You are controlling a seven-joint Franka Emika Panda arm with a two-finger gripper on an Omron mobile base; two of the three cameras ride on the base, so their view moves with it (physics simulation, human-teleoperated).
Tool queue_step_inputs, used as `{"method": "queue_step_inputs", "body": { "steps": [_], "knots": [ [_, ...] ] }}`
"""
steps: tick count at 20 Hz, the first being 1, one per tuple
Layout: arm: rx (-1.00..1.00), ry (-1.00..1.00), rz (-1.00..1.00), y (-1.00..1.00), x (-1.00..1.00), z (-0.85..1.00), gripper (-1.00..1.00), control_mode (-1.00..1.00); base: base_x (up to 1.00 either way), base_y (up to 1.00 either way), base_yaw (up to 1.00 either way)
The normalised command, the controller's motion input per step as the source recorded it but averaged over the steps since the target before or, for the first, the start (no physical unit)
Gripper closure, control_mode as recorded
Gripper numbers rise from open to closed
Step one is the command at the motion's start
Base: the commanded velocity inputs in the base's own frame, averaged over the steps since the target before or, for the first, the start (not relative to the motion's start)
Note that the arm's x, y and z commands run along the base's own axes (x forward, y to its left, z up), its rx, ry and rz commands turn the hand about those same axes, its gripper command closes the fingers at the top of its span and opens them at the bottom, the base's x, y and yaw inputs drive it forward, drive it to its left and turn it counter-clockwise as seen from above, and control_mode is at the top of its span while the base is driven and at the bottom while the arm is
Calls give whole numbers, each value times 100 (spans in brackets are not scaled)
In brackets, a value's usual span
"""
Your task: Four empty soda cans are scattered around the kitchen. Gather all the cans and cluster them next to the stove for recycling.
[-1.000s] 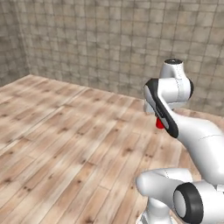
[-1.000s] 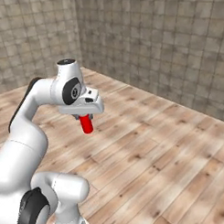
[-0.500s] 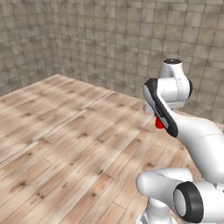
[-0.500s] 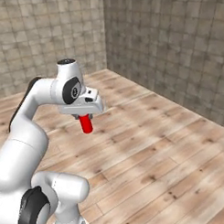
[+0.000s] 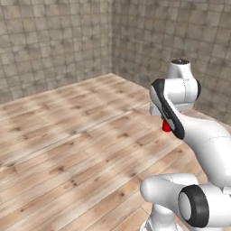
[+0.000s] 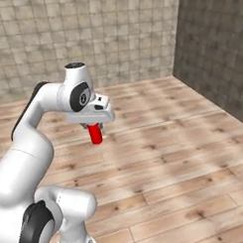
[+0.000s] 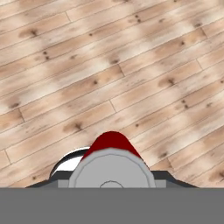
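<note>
Since a second ago the whole scene has swung across both base views, so the base has turned: the corner where the two tiled walls meet sits nearer the middle of the left base view, and a darker wall has come in at the right of the right base view. Against the robot itself nothing has shifted; the arm keeps its folded pose and the red soda can (image 6: 95, 134) still hangs from the gripper (image 6: 95, 128) at the same spot under the hand.

Nearest, in the hand view, the can's silver top (image 7: 111, 171) sits right against the camera with a strip of its red side (image 7: 110, 140) showing beyond it, and the dark fingers (image 7: 162, 176) flank it on both sides. The jaws are clenched on the can, which points straight down from the hand, held clear of the floor (image 7: 131, 65).

In the left base view only the can's lower end (image 5: 166, 127) peeks out from behind the arm's dark-edged forearm (image 5: 167, 110). In the right base view the can shows as a short red cylinder, upright below the flat white hand.

Beyond it, pale wood planks (image 6: 184, 151) run out to the tan tiled walls (image 5: 54, 40), which meet in a corner at the back.
</note>
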Motion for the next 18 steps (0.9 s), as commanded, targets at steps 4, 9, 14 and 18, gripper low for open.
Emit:
{"method": "queue_step_inputs", "body": {
  "steps": [4, 9, 14, 18],
  "knots": [
    [0, 0, 0, 0, 0, 0, 100, 100, 0, 0, 50],
    [0, 0, 0, 0, 0, 0, 100, 100, 10, 0, 50],
    [0, 0, 0, 0, 0, 0, 100, 100, 54, -4, 40],
    [0, 0, 0, 0, 0, 0, 100, 100, 75, -17, 27]
  ]
}}
